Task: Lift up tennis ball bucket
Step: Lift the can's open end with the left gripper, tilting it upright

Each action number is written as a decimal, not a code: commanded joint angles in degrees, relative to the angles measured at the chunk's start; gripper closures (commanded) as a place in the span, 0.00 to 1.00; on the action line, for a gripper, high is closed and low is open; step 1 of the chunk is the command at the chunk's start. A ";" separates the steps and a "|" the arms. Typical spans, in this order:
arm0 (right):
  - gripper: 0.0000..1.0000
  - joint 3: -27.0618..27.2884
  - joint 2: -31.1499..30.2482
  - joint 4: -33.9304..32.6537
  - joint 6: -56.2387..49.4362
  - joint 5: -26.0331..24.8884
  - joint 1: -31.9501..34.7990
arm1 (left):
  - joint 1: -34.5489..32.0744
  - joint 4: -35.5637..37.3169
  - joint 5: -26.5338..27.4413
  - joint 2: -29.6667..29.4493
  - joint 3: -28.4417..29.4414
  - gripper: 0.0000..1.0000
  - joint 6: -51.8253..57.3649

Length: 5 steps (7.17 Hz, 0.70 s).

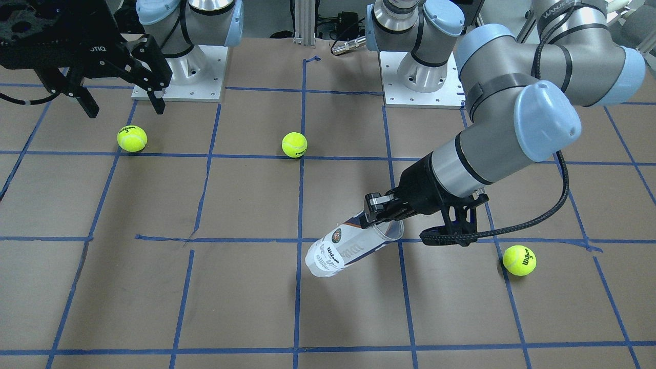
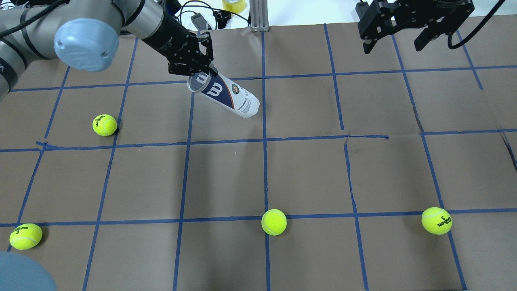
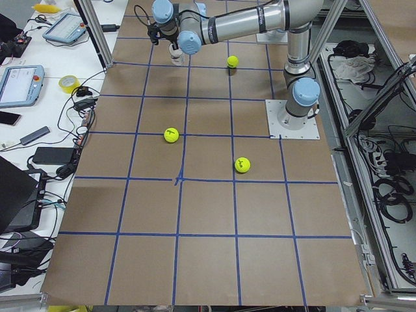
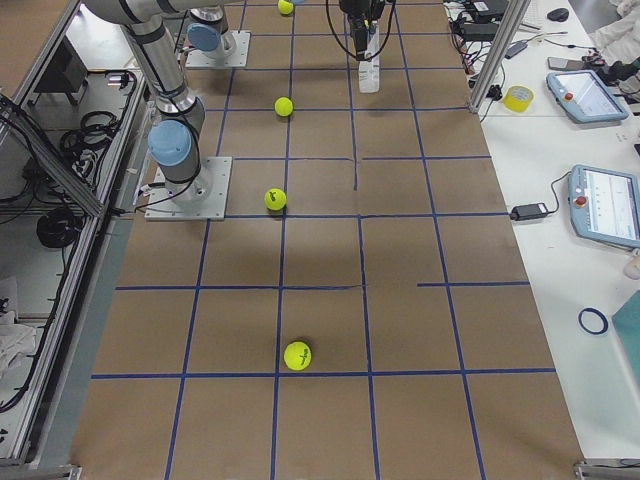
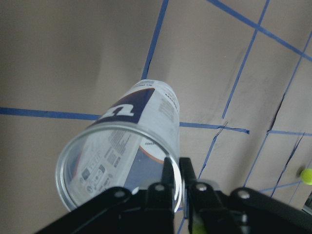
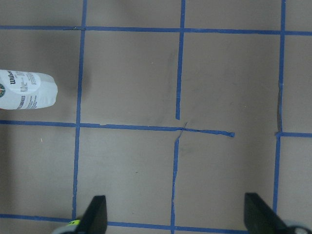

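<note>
- Pinching of the tennis ball can [image 1: 341, 251] is done at its open rim by the left gripper [image 1: 376, 218]. The fingers [image 5: 169, 178] are drawn almost together, one inside the mouth and one outside, with only the thin clear wall between them.
- From the fingers the can runs outward and downward. Its long axis is slanted, with the mouth at the fingertips as the high end and the closed base as the far, low end.
- The base hangs clear of the table [image 1: 205, 307].
- The left arm is stretched well above the table, and its wrist is angled down so that the fingers point roughly along the can.
- The right gripper [image 2: 392, 48] is held wide open and empty, raised above the table and well apart from the can. The lift is therefore judged to belong to the left arm.
- A straight upward move is judged to be called for. Because only one edge is held, a swing or a slip out of the pinch is to be expected if the rise is hurried.
- A tennis ball [image 1: 519, 260] is seen behind the fingers, on the wrist side, clear of the can.
</note>
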 commanded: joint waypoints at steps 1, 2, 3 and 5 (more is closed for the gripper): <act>0.00 0.33 -0.20 0.09 2.39 0.15 0.04 | -6.52 4.78 16.20 -1.19 2.63 1.00 -0.20; 0.00 0.42 -0.12 0.09 2.47 0.33 0.13 | -7.44 7.60 19.41 -2.85 2.72 1.00 -0.56; 0.00 0.42 -0.12 0.09 2.65 0.33 0.13 | -9.45 7.81 21.09 -4.61 3.86 1.00 0.48; 0.00 0.42 -0.12 0.27 5.09 -0.46 1.34 | -12.10 6.24 25.59 -8.21 7.72 1.00 0.93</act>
